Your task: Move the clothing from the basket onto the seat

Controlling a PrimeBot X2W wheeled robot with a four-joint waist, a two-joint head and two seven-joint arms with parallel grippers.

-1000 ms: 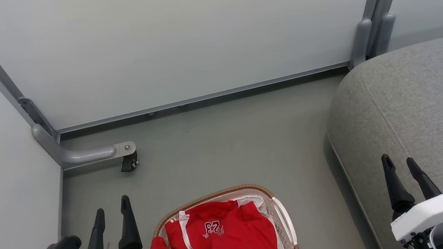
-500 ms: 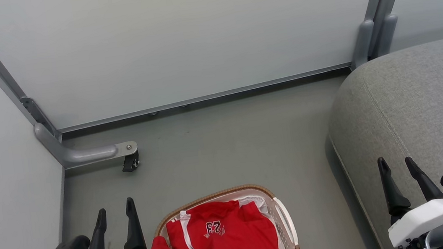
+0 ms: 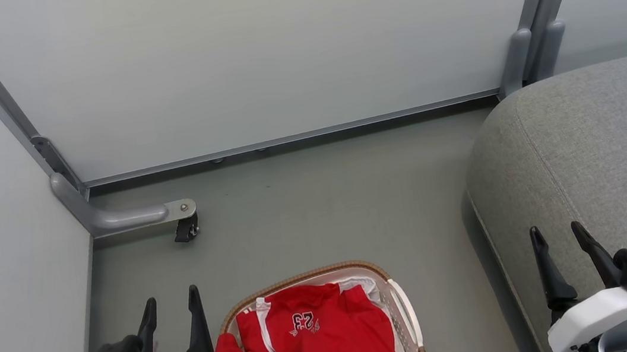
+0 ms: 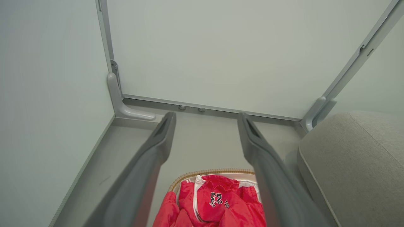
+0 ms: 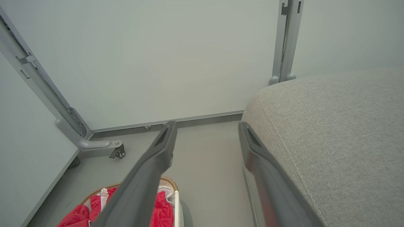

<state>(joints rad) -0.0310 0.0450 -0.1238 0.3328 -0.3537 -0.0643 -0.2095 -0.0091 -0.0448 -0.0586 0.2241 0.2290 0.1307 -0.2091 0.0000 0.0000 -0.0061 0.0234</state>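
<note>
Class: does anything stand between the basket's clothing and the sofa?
Nothing visible. Only bare floor separates the basket from the sofa, and the clothing lies uncovered on top, with the open left pincer beside the basket.

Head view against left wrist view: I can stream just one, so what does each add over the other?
Head view adds: the right gripper open by the seat, the caster wheel, the white handle of the basket. Left wrist view adds: a look along the open left gripper, the clothing low between its fingers. Shared: clothing, basket, seat, grey floor, white panels.
</note>
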